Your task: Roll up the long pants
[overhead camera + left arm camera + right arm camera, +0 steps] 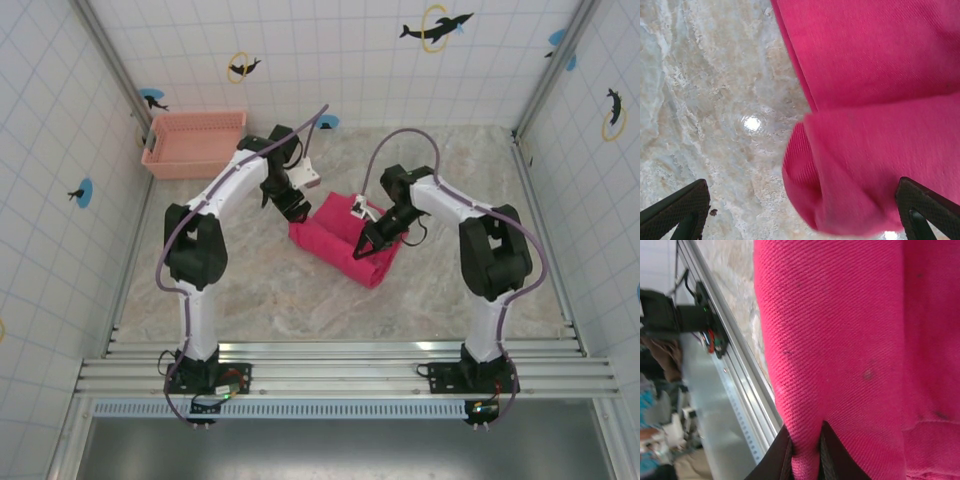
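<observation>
Right jaws clamped on the long pants (335,238) (left jaws wide apart beside them)

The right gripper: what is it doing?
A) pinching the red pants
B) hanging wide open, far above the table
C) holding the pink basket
A: in the right wrist view, the right gripper is squeezed shut on a fold of the long pants.
</observation>
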Motion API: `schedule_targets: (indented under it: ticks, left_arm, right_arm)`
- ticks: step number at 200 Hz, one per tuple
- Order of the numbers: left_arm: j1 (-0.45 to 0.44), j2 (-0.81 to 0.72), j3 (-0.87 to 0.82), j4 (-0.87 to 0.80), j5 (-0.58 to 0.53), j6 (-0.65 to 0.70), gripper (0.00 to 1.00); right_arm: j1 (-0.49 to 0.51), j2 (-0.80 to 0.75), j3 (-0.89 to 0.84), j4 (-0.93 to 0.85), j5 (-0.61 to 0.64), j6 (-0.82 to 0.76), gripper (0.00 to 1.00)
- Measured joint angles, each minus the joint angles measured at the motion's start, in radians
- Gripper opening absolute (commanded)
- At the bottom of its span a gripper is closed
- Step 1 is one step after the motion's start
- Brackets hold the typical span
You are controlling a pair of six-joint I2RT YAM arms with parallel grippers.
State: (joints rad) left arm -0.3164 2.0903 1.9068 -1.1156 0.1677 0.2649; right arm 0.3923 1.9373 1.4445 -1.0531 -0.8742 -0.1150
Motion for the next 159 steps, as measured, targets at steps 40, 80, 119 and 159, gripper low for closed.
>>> schedule_targets:
  ticks: [40, 80, 119, 159]
  left_arm:
    - [-0.040, 0.011, 0.011, -0.029, -0.001, 0.000, 0.98]
    - [-0.108, 0.094, 0.110, -0.066, 0.007, -0.008, 0.98]
    - [-0.158, 0.172, 0.200, -0.058, 0.026, -0.064, 0.98]
    - [-0.161, 0.262, 0.288, -0.030, 0.059, -0.138, 0.97]
  right_arm:
    - [-0.061, 0.069, -0.005, 0.028, -0.059, 0.050, 0.04]
    - [-0.111, 0.153, -0.018, 0.043, -0.092, 0.085, 0.04]
    - [-0.155, 0.175, -0.036, 0.067, -0.077, 0.101, 0.04]
    - [-0.159, 0.175, -0.036, 0.090, -0.002, 0.119, 0.05]
